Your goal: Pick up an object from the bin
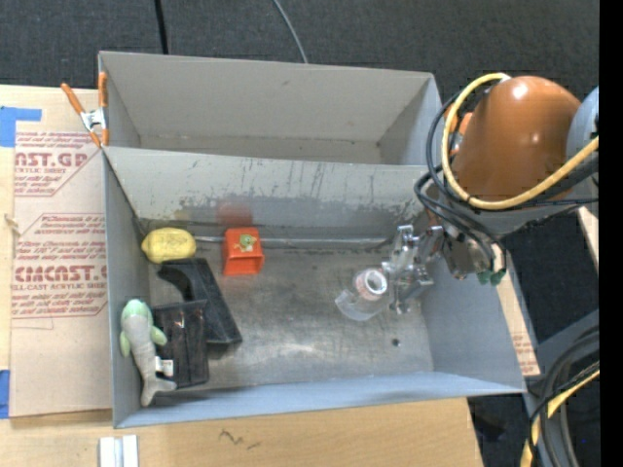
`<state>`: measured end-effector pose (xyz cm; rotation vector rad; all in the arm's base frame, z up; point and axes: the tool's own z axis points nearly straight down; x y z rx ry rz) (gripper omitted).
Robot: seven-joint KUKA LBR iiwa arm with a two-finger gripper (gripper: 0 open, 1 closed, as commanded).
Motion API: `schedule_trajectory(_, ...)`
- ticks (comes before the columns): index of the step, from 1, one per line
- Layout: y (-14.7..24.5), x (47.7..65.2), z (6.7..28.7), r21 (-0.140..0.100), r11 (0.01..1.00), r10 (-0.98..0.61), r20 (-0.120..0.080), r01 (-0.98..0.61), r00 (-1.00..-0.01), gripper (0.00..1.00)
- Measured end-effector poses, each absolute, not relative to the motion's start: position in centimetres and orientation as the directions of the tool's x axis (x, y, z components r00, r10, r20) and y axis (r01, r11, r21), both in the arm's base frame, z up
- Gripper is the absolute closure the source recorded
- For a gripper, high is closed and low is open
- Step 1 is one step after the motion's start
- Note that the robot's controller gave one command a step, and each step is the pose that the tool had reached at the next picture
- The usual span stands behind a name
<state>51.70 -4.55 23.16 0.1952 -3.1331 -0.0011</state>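
Observation:
My gripper [401, 270] hangs low over the right part of the bin floor. Its two metal fingers stand apart, one toward the back wall and one toward the front, so it is open. A small clear plastic cup with a pinkish inside [368, 287] lies on its side just left of the front finger, touching or nearly touching it. The cup is beside the fingers and nothing is between them.
On the left side lie an orange block [242, 252], a yellow lump [169, 244], a black stapler-like tool [198, 321] and a white and green toy figure [142, 346] against the left wall. The arm's orange dome and cables hang over the right rim.

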Motion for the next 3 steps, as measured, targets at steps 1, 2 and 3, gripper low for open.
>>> schedule_trajectory(1,-4.7,50.0,32.6,-0.001,0.905,-0.426,-0.003,-0.426,-0.905,1.00)
schedule_trajectory(2,-4.7,50.0,32.6,0.000,0.905,-0.426,-0.003,-0.426,-0.905,1.00)
schedule_trajectory(3,-7.6,48.3,26.1,0.000,0.788,-0.616,-0.001,-0.616,-0.788,1.00)
